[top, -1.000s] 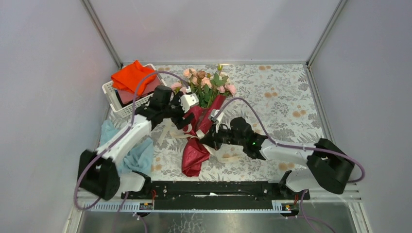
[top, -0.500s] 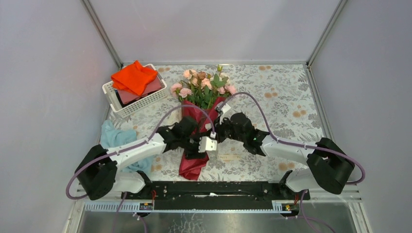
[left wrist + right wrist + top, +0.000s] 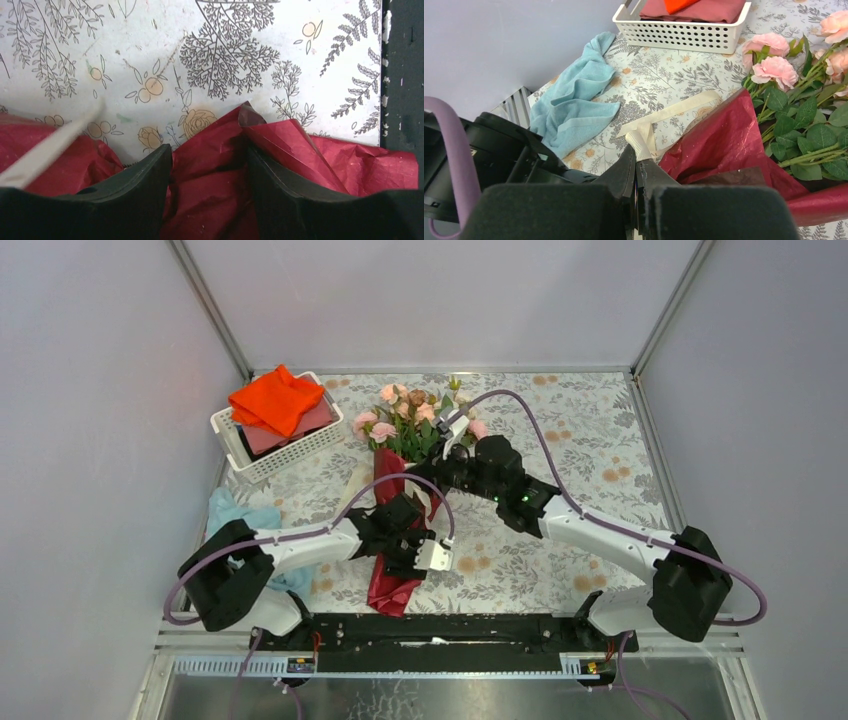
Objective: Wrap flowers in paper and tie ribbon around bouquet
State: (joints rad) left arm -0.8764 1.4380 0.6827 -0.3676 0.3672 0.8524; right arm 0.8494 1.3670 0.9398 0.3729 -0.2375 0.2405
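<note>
The bouquet lies lengthwise in the middle of the table. Its pink flowers point to the far side, out of a dark red paper cone. My left gripper is part open around the bunched paper at the cone's lower part, one finger on each side. My right gripper sits beside the cone's upper part, shut on the cream ribbon. The ribbon runs across under the cone to its left side.
A white basket with an orange cloth stands at the far left. A light blue cloth lies at the near left by the left arm. The black base rail runs just past the cone's tail.
My left gripper swung from the cone's top down to its lower part and partly closed around the paper. My right gripper moved toward the flowers, pulling the ribbon along.
</note>
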